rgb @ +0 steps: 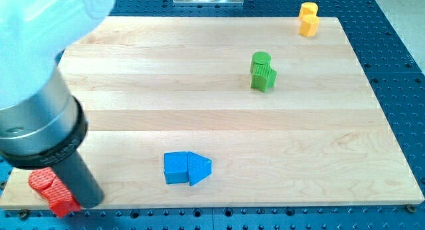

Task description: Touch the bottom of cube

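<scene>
My tip (pixel 88 202) touches a red plastic block (pixel 52 192) at the wooden worktop's (pixel 199 123) bottom-left corner; a blue plastic cube (pixel 176 168) sits mid-bottom edge; no gripper fitted.

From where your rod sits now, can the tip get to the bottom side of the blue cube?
Probably yes. My tip is at the view's bottom left beside the red block; bare wooden board lies between it and the blue cube, whose arrow-shaped blue neighbour touches only its right side.

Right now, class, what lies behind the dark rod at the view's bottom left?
A red block shows partly on the wooden board. The rod covers its right part, and my tip can be seen.
</scene>
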Controlling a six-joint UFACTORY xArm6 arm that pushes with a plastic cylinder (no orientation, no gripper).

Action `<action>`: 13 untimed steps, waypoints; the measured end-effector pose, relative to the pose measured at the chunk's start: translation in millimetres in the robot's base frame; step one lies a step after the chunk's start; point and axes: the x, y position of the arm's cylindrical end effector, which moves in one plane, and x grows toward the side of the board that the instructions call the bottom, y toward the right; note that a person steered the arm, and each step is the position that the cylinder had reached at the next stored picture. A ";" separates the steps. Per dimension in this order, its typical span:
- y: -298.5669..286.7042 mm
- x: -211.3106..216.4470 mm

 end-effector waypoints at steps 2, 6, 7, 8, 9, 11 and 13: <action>-41.2 -22.3; -23.3 -83.1; -23.3 -83.2; -23.3 -87.4; -23.3 -91.1; -16.2 -71.5; 35.7 -5.2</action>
